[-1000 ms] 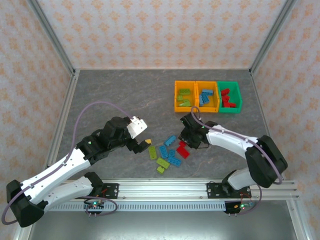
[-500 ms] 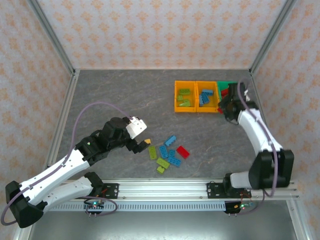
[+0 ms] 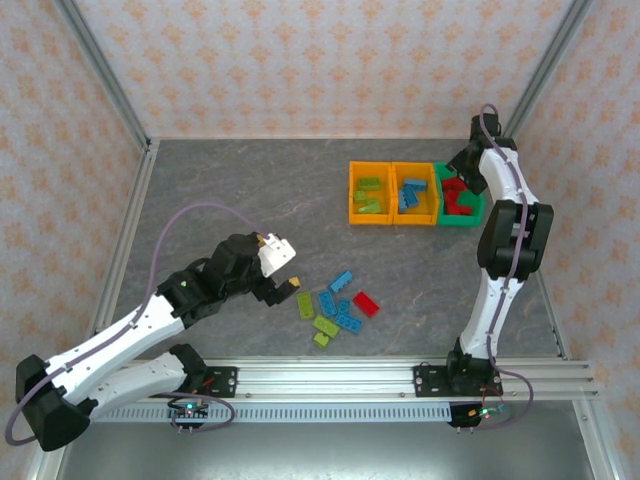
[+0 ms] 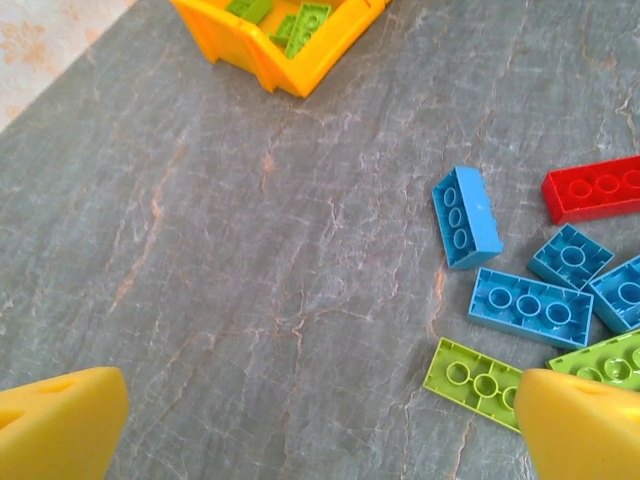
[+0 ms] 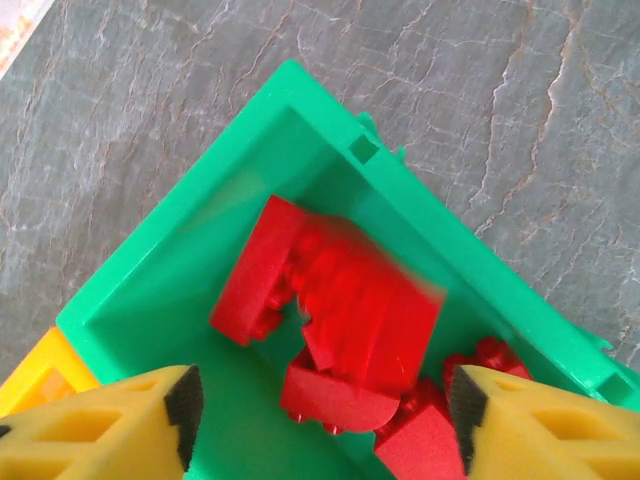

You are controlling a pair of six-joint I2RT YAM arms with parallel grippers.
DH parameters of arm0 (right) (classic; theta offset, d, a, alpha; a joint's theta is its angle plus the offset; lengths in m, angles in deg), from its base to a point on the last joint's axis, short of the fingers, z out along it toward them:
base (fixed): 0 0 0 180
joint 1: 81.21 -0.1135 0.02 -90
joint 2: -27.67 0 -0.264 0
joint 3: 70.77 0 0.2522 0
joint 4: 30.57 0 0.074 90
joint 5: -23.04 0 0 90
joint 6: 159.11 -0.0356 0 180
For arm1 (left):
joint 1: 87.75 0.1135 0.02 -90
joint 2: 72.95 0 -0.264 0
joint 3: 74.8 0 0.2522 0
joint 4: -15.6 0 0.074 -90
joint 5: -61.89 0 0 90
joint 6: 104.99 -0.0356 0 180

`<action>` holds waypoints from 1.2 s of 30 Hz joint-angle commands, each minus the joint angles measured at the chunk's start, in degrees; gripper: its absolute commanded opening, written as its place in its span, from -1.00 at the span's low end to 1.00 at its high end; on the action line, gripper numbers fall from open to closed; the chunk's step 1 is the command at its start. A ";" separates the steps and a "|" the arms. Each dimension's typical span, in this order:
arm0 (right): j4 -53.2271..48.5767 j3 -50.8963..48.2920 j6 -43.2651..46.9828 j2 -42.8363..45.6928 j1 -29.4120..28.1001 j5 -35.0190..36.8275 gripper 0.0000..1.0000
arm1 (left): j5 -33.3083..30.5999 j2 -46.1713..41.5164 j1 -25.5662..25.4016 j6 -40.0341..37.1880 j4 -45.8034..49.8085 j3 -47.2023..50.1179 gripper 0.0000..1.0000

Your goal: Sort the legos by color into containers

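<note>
**Clean release, then lift clear**

Left gripper (image 3: 290,290) hovers wide open beside the loose legos (image 3: 335,305). Right gripper (image 5: 325,410), jaws parted and empty, hangs above the green bin (image 5: 150,300); the blurred red brick (image 5: 330,300) is inside. Lift straight up, clear of the walls.

The left arm (image 3: 120,340) and right arm (image 3: 492,310) are white with black joints, lilac cables (image 3: 200,207) and yellow tool fingers (image 4: 60,420).

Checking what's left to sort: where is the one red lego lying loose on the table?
In the top view the red lego lies right of centre, just right of the loose blue legos.
</note>
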 commanded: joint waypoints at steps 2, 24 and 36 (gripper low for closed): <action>-5.76 -1.05 1.50 6.11 -0.02 -2.34 0.42 | -0.23 0.92 1.00 1.88 1.56 -1.70 1.00; -22.47 -48.54 3.48 74.85 -15.71 -28.97 0.60 | -9.18 45.36 -12.78 37.42 9.77 -32.85 0.67; -25.89 -49.16 2.99 76.76 -15.75 -29.06 0.63 | -7.21 61.47 -12.74 36.41 8.52 -37.90 0.15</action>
